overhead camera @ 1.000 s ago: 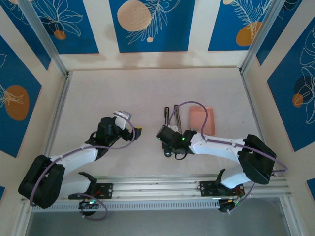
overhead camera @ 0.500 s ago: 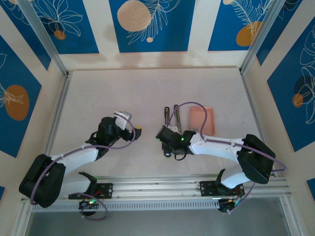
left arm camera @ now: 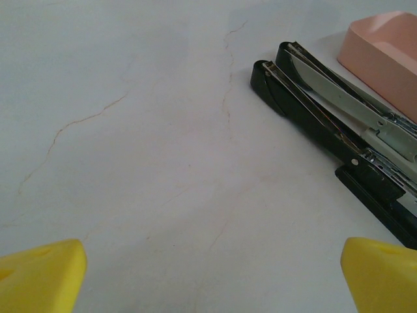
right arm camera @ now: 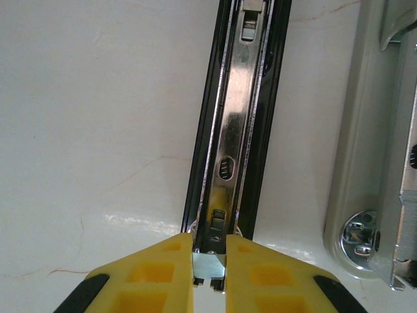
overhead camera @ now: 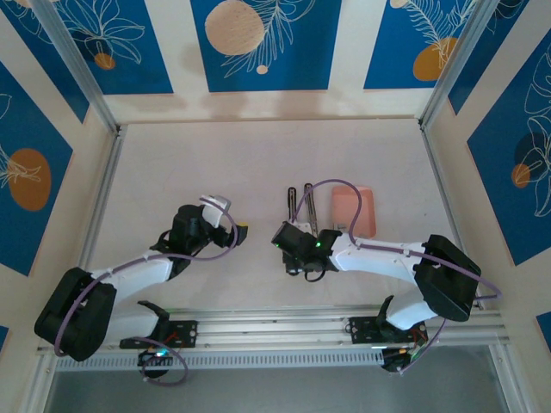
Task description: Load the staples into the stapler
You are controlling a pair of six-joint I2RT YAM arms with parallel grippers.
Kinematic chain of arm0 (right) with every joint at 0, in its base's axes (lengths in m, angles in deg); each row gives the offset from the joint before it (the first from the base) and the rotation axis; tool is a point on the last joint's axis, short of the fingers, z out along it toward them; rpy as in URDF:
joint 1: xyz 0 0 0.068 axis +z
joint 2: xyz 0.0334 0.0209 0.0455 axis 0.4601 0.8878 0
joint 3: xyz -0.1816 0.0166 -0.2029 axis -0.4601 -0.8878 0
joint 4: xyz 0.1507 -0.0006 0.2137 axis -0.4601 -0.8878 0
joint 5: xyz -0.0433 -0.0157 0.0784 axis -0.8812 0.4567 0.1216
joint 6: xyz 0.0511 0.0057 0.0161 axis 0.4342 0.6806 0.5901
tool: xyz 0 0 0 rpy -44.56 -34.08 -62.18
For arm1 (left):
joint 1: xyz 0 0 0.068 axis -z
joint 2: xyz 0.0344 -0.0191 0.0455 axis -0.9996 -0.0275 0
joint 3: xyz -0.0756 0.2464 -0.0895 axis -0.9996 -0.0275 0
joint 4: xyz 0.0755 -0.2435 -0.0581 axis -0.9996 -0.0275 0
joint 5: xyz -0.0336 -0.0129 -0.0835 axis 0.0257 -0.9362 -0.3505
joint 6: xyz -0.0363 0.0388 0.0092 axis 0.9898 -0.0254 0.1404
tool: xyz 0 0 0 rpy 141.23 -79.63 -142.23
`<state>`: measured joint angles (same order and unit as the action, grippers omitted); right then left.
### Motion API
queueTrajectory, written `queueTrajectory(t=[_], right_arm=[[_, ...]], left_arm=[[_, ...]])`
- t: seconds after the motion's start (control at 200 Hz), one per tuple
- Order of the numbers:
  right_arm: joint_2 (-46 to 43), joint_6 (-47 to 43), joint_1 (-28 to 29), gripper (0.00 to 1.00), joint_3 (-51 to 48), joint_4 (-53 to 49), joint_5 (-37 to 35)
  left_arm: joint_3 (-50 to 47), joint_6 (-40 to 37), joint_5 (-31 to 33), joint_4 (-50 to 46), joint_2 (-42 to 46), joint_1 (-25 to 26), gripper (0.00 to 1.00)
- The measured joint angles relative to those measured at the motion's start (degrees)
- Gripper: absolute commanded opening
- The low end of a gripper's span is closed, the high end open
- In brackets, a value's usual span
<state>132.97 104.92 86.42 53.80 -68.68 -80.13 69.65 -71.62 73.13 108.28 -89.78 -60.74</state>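
The black stapler (overhead camera: 299,206) lies swung open on the table, its cover folded back in line with its base. My right gripper (right arm camera: 210,274) is shut on the silver metal end piece of the magazine rail (right arm camera: 234,117), with the yellow fingers (right arm camera: 150,277) pressed against both its sides. A second, grey stapler lies open to the right. My left gripper (left arm camera: 215,280) is open and holds nothing, low over bare table left of the stapler (left arm camera: 313,111); from above the left gripper (overhead camera: 239,231) points at it. The staples are hidden from me.
A shallow pink tray (overhead camera: 354,212) sits just right of the staplers, and its corner (left arm camera: 388,52) reaches the left wrist view. Metal rails run along the table's near edge and sides. Bare table stretches behind and to the left.
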Motion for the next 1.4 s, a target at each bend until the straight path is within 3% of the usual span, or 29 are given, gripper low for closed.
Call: queueTrajectory(t=[0.35, 0.88, 1.4], right_arm=[[0.48, 0.42, 0.02, 0.19, 0.0, 0.02, 0.0], [1.18, 0.57, 0.5, 0.31, 0.94, -1.31, 0.0], [-0.83, 0.55, -0.22, 0.3, 2.1, -1.9, -0.22]], left_arm=[[0.0, 0.0, -0.02, 0.04, -0.74, 0.0, 1.0], [0.0, 0.0, -0.02, 0.04, -0.79, 0.0, 1.0], [0.0, 0.0, -0.02, 0.02, -0.79, 0.0, 1.0]])
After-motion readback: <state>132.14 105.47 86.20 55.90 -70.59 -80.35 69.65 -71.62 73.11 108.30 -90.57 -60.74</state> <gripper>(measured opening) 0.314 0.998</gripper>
